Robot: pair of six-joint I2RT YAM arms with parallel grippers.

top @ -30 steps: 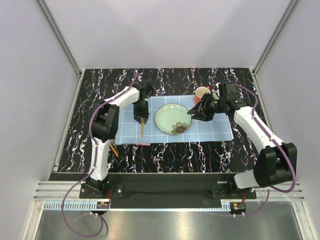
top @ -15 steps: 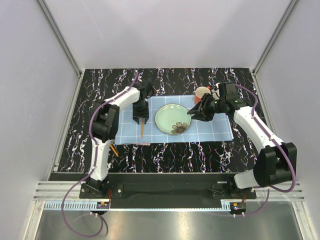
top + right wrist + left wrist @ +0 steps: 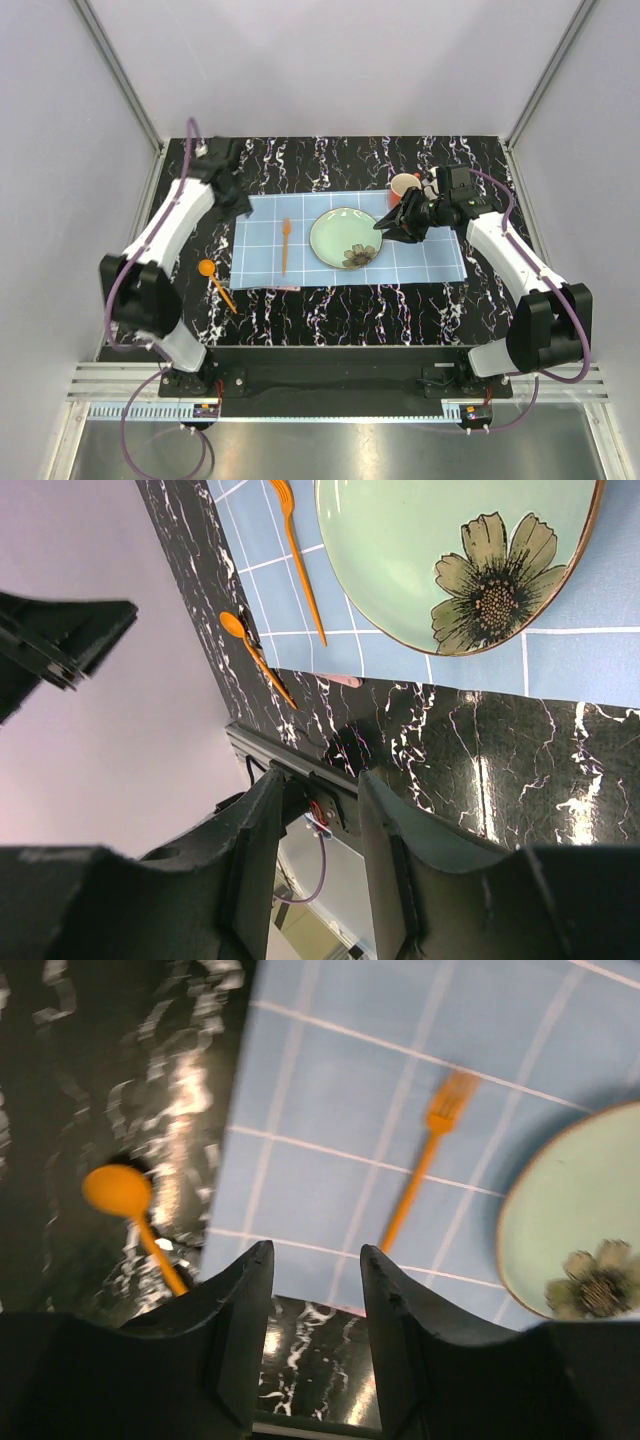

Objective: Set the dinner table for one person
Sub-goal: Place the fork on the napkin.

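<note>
Black glossy stone with white veins is the worktop [image 3: 400, 300]. It fills the middle band of the top view from the left wall to the right wall, and the arm bases sit along its lower edge.

At its centre lies a pale blue mat [image 3: 430, 258] with a white grid, its long sides running left to right.

The left arm [image 3: 170, 225] reaches up the left side of the frame. The right arm [image 3: 505, 255] bends in from the lower right.

A green plate [image 3: 340, 235] with a dark flower painted near its lower rim rests on the middle of the mat.

The left gripper [image 3: 315, 1260] hangs over bare stone near the mat's upper-left corner. In its wrist view the jaws stand spread with nothing between them. The right gripper [image 3: 320, 780] hangs over the right part of the mat, with its tips turned left toward the plate's right rim. Its jaws are also spread and hold nothing.

A red cup [image 3: 403, 184] stands at the mat's upper edge, to the upper right of the plate and just beside the right gripper. I cannot tell whether it is on the mat or just off it.

An orange fork [image 3: 285, 245] lies on the mat left of the plate and apart from it, with its tines toward the top of the frame.

An orange spoon [image 3: 219, 287] lies on the stone just beside the mat's left edge. Its bowl is at the upper left and its handle slants down to the right.
</note>
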